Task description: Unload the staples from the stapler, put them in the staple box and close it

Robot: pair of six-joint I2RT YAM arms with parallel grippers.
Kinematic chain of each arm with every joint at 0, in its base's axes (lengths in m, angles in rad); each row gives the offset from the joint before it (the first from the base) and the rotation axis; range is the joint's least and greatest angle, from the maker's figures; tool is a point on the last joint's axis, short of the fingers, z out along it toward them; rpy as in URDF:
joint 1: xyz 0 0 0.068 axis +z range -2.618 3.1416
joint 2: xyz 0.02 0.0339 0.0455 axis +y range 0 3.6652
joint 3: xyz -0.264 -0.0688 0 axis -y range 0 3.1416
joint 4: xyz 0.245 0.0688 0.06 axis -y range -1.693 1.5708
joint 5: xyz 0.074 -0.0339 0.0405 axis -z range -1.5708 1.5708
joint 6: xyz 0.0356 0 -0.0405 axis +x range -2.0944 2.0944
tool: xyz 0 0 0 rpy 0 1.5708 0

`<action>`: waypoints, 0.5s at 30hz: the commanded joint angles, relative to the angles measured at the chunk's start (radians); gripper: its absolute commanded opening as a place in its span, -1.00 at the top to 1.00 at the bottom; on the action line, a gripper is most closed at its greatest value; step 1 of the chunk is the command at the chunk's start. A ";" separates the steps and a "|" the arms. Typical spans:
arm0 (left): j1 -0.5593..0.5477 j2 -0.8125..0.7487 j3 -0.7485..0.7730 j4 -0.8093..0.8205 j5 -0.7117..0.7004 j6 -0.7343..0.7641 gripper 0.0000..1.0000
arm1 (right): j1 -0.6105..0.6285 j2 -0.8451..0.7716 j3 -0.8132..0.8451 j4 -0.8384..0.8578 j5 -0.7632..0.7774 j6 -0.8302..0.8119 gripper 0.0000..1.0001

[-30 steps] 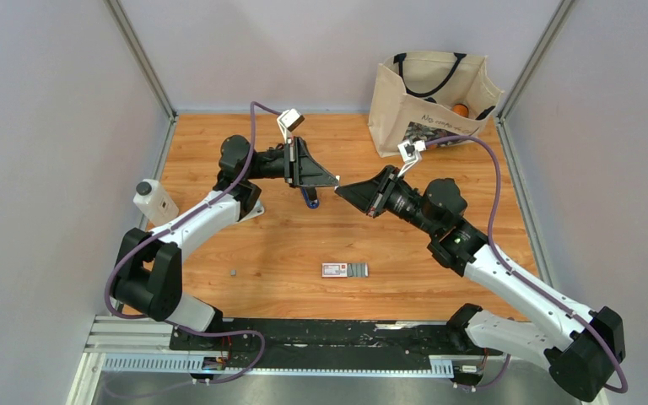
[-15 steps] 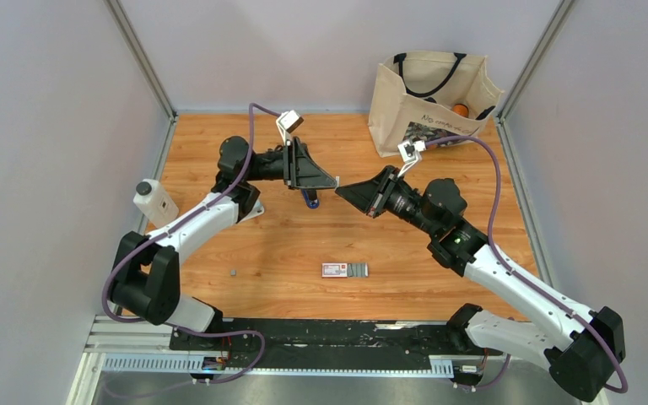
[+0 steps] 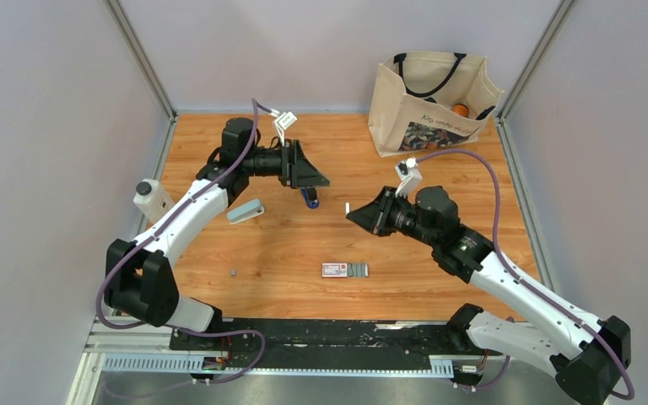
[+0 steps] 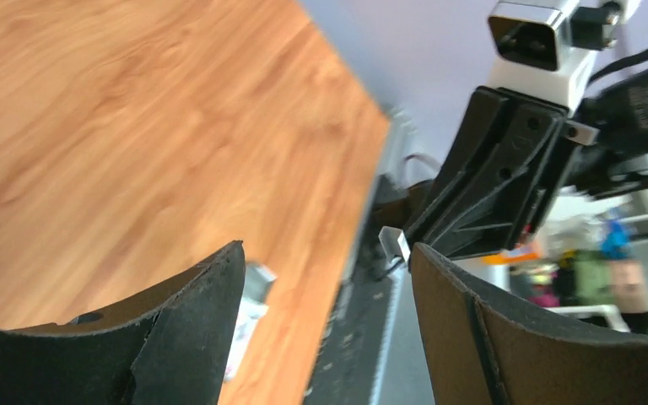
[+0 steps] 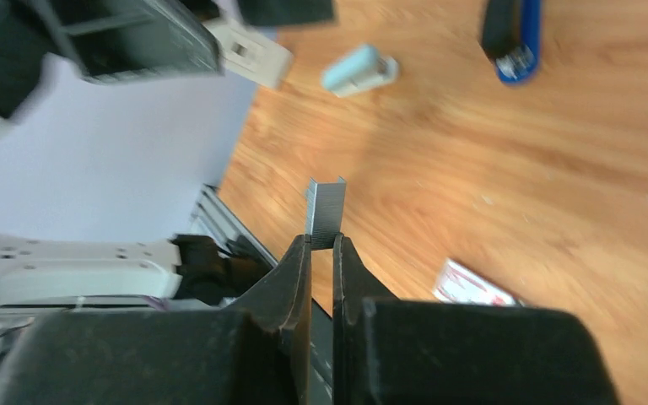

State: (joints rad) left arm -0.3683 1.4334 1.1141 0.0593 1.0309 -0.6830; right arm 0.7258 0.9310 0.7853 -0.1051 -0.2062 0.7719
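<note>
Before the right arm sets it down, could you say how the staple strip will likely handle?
The staples look thin and small, so probably very light. Only their lower end sits in the right gripper, so they might pivot or slip. Such a slim strip may well snap if bent.

Bare tabletop (image 3: 287, 245) lies between the stapler (image 3: 308, 199) and the carton (image 3: 344, 270) (bag (image 3: 426, 84) blocks the far right corner).

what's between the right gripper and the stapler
Nothing but bare wood of the table, clear in the top view. The staples pinched in the right gripper end short of the stapler.
</note>
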 commanded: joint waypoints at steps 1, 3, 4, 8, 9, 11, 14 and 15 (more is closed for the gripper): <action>-0.015 0.001 0.098 -0.622 -0.219 0.656 -0.60 | 0.047 -0.024 -0.058 -0.238 0.119 -0.014 1.00; -0.024 0.025 0.096 -0.703 -0.278 0.761 -0.61 | 0.072 -0.021 -0.083 -0.283 0.152 0.004 1.00; -0.033 0.033 0.093 -0.729 -0.316 0.798 -0.61 | 0.083 -0.020 -0.092 -0.303 0.175 0.015 1.00; -0.075 0.056 0.030 -0.751 -0.405 0.896 -0.62 | 0.138 0.028 -0.112 -0.378 0.264 0.070 1.00; -0.092 0.056 0.018 -0.751 -0.425 0.910 -0.63 | 0.158 0.044 -0.109 -0.390 0.286 0.081 1.00; -0.112 0.055 -0.006 -0.739 -0.453 0.931 -0.63 | 0.187 0.086 -0.098 -0.416 0.316 0.108 1.00; -0.116 0.053 -0.031 -0.721 -0.448 0.928 -0.64 | 0.210 0.121 -0.096 -0.412 0.333 0.128 1.00; -0.119 0.055 -0.034 -0.719 -0.447 0.933 -0.64 | 0.210 0.127 -0.093 -0.410 0.338 0.130 1.00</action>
State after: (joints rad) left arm -0.4782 1.4948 1.0878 -0.6498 0.6201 0.1558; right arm 0.9173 1.0363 0.6720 -0.4927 0.0532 0.8520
